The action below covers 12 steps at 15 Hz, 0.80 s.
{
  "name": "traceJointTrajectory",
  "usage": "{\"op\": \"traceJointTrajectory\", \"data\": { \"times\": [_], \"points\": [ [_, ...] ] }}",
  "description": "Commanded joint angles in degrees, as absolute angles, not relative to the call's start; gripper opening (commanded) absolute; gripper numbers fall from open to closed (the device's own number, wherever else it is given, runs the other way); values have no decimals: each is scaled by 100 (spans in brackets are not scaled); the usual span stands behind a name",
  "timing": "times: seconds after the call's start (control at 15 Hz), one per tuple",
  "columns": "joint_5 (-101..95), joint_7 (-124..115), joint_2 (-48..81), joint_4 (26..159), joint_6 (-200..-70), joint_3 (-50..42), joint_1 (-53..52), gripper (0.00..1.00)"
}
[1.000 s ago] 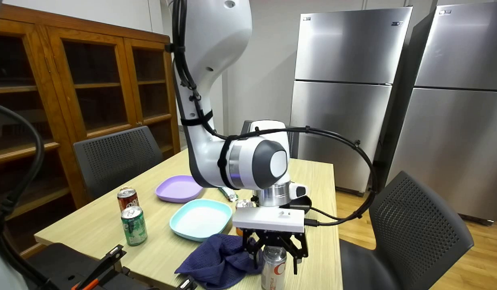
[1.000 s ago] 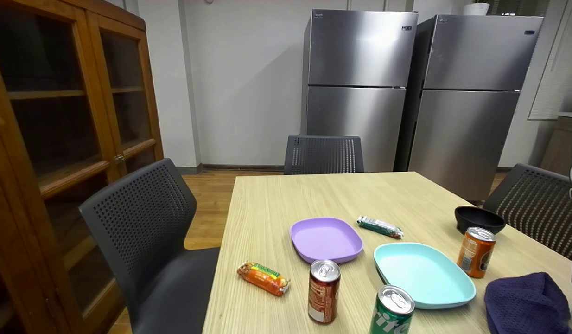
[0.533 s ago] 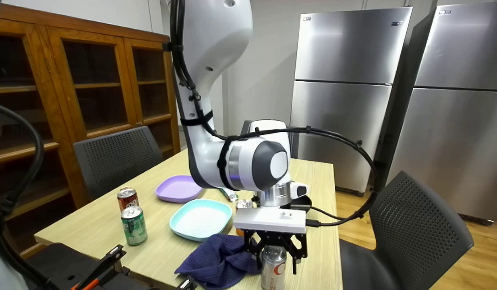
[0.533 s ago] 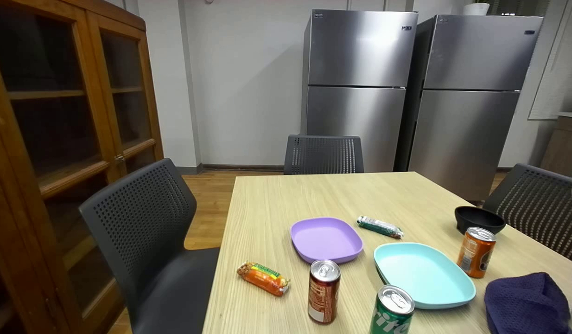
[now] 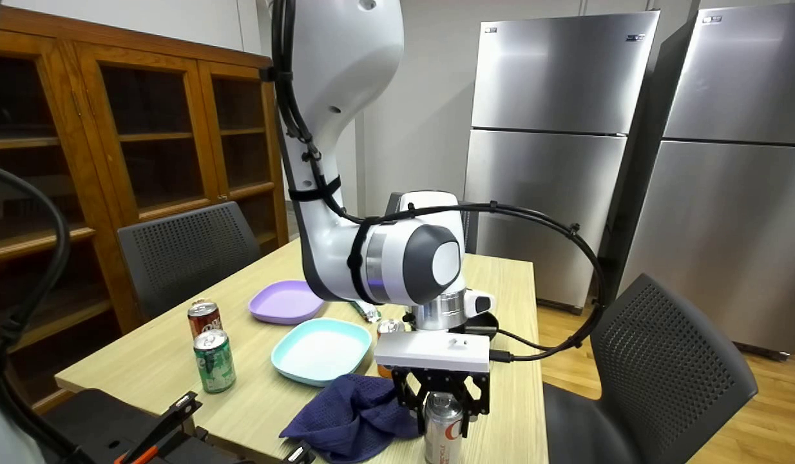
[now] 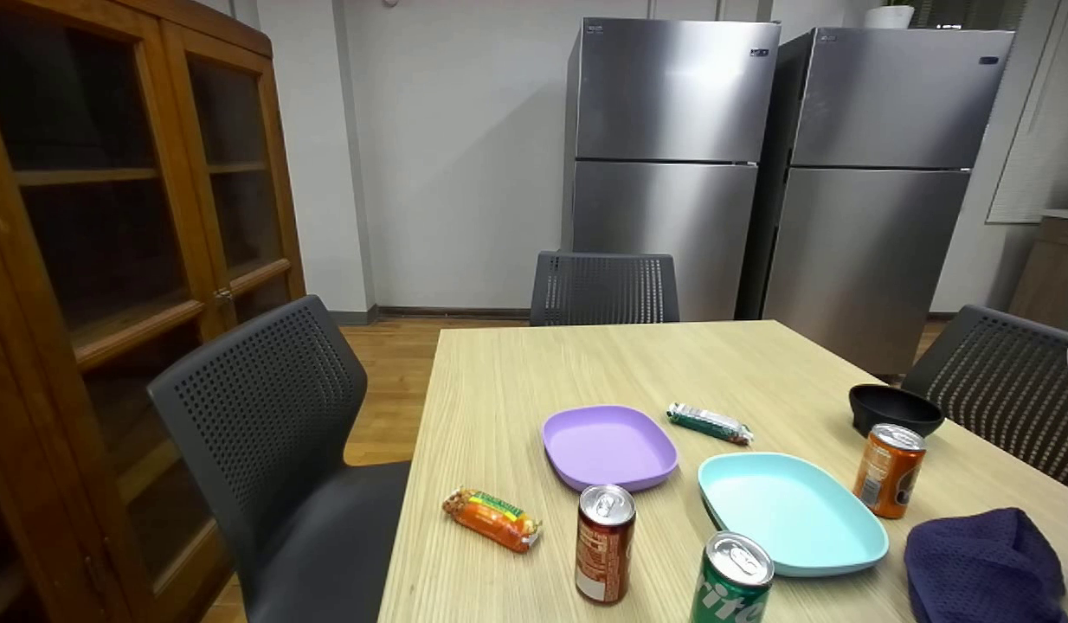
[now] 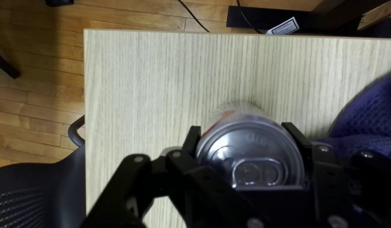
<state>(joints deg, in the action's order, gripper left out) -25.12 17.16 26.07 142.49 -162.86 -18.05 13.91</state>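
A silver can with red lettering [image 5: 444,446] stands upright near the table's edge. My gripper [image 5: 443,430] points down over it, one finger on each side, and is shut on its upper part. From above, the wrist view shows the can's lid [image 7: 252,145] between the black fingers [image 7: 193,139], with part of the lid hidden by the gripper body. A crumpled navy cloth [image 5: 355,419] lies right beside the can. An orange can [image 6: 889,472] stands behind the cloth, near a teal plate [image 6: 794,519].
A purple plate [image 6: 610,446], a black bowl [image 6: 895,411], a green-wrapped bar [image 6: 710,424] and an orange snack pack [image 6: 492,519] lie on the table. A brown-red can [image 6: 605,549] and a green can [image 6: 733,584] stand nearby. A chair [image 5: 668,367] borders the table.
My fingers have drawn together from a wide spread onto the sides of the silver can. The can has shifted slightly to the right in an exterior view. Everything else stays put.
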Motion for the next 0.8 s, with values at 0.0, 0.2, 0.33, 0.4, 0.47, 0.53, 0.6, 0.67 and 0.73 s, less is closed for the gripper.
{"op": "traceJointTrajectory", "data": {
  "times": [0.0, 0.2, 0.33, 0.4, 0.47, 0.53, 0.6, 0.67, 0.73],
  "points": [
    [-2497, 1815, 2302, 14391, -15992, -1825, 1343, 41],
    [-2695, 1690, 1847, 14638, -15735, -1998, 1136, 41],
    [-2773, 1639, 1552, 14779, -15577, -2037, 1024, 41],
    [-2823, 1595, 1403, 14834, -15464, -2031, 954, 41],
    [-2892, 1567, 1255, 14888, -15348, -2017, 895, 41],
    [-3038, 1424, 1100, 14951, -15240, -2035, 791, 41],
    [-3154, 1311, 920, 15015, -15097, -2008, 716, 41],
    [-3215, 1321, 745, 15080, -14915, -1917, 696, 41],
    [-3314, 1312, 567, 15160, -14752, -1829, 636, 41]
  ]
}}
